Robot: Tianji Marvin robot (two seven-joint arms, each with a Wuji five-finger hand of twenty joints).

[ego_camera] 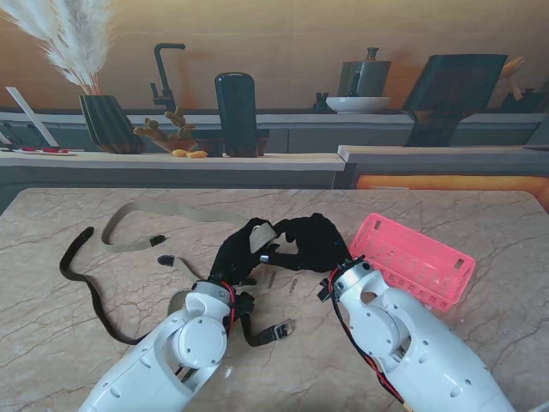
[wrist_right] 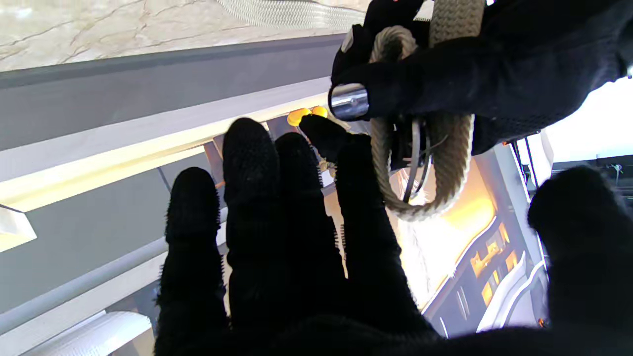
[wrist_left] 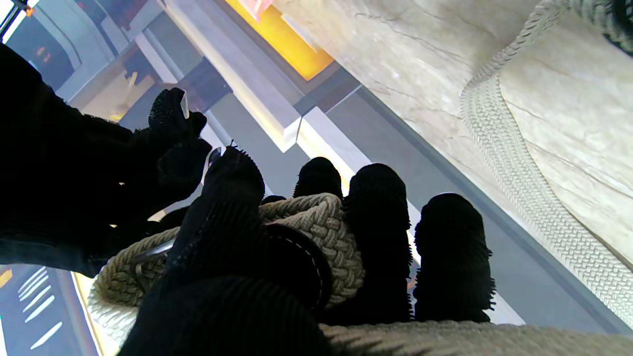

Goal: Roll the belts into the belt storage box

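Clearly the step in hand is winding the beige braided rope belt [wrist_left: 316,217] into a coil, and both black-gloved hands meet over the middle of the marble-patterned bench [ego_camera: 480,215] to do it. The left hand [ego_camera: 243,251] is clenched around the started coil, its fingers [wrist_left: 378,212] wrapped over the outer turn, while the loose tail of the same belt trails away across the bench to the left. The right hand [ego_camera: 313,242] sits just beside it with fingers [wrist_right: 257,198] spread and nothing in its grasp; it looks ready to feed or press the next turn. To do this well, the left hand should keep the turns tight and flat against each other, and the right should guide the slack in without letting the coil spring. A long dark leather belt [ego_camera: 81,275] lies uncoiled on the left. The pink plastic slotted storage box [ego_camera: 412,259] waits to the right, seemingly empty, though its floor is only partly visible.
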